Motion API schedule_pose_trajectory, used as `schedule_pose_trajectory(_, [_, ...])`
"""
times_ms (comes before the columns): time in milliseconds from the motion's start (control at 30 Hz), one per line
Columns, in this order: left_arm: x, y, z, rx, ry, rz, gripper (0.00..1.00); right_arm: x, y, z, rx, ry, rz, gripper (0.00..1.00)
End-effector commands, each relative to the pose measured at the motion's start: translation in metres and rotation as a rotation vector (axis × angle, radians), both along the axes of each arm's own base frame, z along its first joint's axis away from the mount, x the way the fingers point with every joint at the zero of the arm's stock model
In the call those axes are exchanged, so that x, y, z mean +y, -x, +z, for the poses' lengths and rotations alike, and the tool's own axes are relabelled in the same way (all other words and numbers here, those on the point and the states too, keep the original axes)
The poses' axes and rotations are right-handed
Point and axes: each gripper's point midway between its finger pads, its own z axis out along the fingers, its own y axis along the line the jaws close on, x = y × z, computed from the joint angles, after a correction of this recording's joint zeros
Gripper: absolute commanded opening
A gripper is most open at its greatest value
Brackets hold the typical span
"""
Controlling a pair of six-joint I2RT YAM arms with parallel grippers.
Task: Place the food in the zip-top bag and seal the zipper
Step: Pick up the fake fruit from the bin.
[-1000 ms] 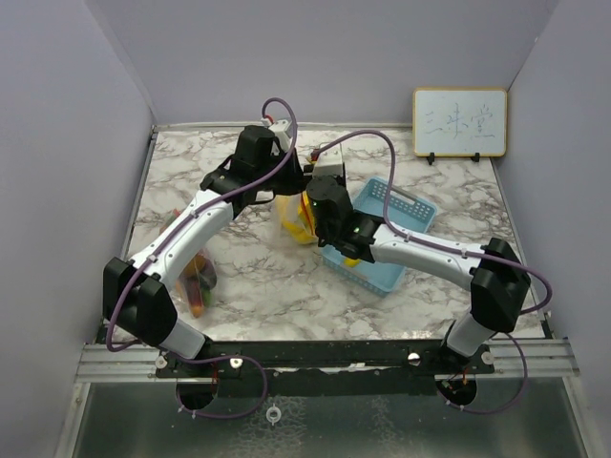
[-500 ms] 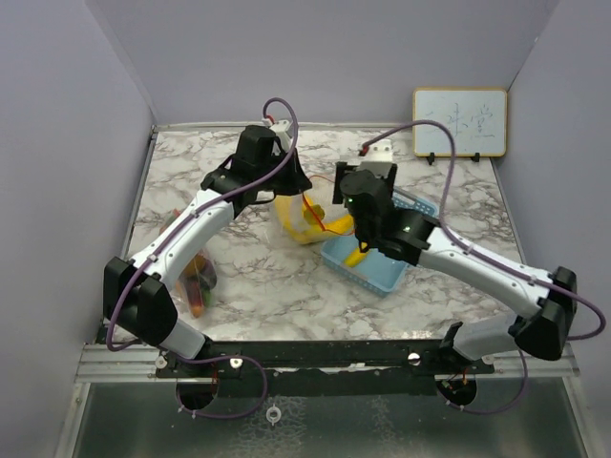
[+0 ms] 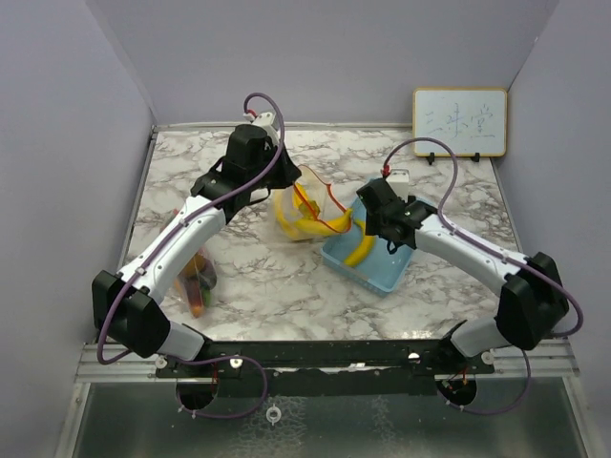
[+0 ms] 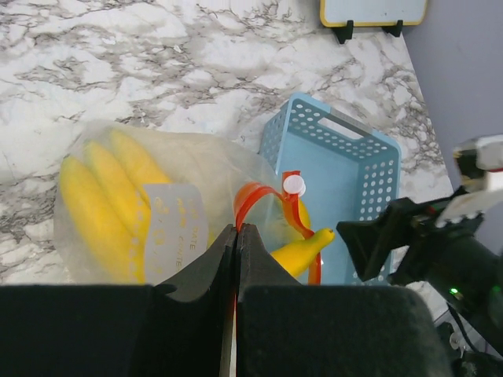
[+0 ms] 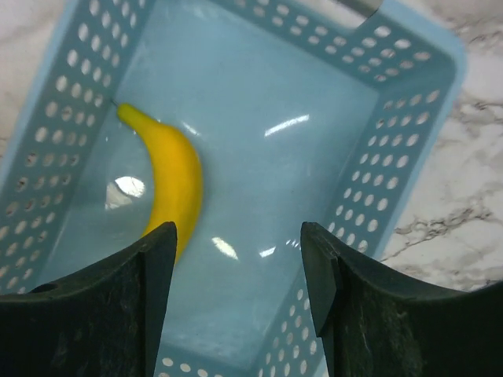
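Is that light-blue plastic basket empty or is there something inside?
Not empty. The right wrist view looks straight into the light-blue plastic basket, and one yellow banana lies on its floor.

Table (image 3: 267,286): zip-top bag (image 3: 310,205) at centre, bunch of bananas (image 4: 102,204) inside. Basket (image 3: 380,279) just right of the bag, one loose banana (image 5: 174,184) lying in it near the bag-side wall. Long vegetable and small pieces (image 3: 199,281) at near left. Whiteboard (image 3: 459,122) at rear right.
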Motion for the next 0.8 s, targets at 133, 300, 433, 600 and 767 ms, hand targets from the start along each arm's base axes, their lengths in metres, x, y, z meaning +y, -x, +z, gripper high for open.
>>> schedule_pose_trajectory(133, [0.005,0.003,0.013,-0.045,0.043,0.028,0.0,0.049,-0.015,-0.07,0.23,-0.117,0.177,0.67])
schedule_pose_trajectory(300, [0.005,0.01,0.003,-0.015,0.044,0.016,0.0,0.05,-0.019,-0.097,0.29,-0.107,0.176,0.65])
schedule_pose_trajectory(433, [0.01,0.01,0.004,-0.022,0.019,0.026,0.0,0.041,-0.016,-0.109,0.304,-0.065,0.159,0.58])
schedule_pose_trajectory(600, [0.009,0.011,0.002,-0.014,0.016,0.017,0.0,0.029,-0.013,-0.106,0.284,-0.036,0.142,0.29])
schedule_pose_trajectory(767, [0.004,0.01,-0.004,0.001,0.021,-0.001,0.0,0.017,-0.017,-0.063,0.17,-0.035,0.115,0.1])
